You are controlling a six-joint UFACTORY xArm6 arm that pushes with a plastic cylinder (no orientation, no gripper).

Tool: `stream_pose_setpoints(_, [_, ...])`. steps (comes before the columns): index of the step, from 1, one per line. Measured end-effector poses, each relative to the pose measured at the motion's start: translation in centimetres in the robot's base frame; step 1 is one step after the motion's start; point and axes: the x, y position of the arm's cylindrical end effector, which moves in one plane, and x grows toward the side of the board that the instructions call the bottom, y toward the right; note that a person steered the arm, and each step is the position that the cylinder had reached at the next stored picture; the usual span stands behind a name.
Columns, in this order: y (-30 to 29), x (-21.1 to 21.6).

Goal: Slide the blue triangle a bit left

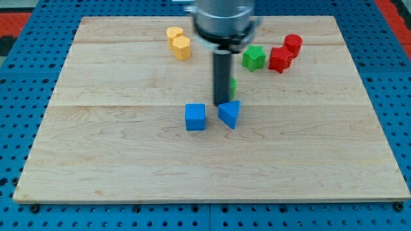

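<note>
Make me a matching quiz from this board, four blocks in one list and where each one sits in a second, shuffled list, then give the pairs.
Blocks:
1. blue cube
2. blue triangle
3. green star-shaped block
4. yellow blocks

Places:
A. near the view's top, left of the arm
B. just below my tip
C. next to the red blocks
D. left of the triangle, with a small gap

Pairs: 1-D, 2-B, 3-C, 4-A

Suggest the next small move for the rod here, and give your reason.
Probably shift my tip round to the view's right of the blue triangle, then nudge left. It now sits at the triangle's upper-left edge, so pushing from there wouldn't send it left. The blue cube lies close on the left, so keep the push short.
</note>
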Motion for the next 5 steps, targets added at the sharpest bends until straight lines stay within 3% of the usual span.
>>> stream_pose_setpoints(1, [0.2,-3.0])
stream_pose_setpoints(2, [-4.6,-0.9])
stream_pose_setpoints(3, [-3.5,-3.4])
stream_pose_setpoints(5, [6.1,-5.6])
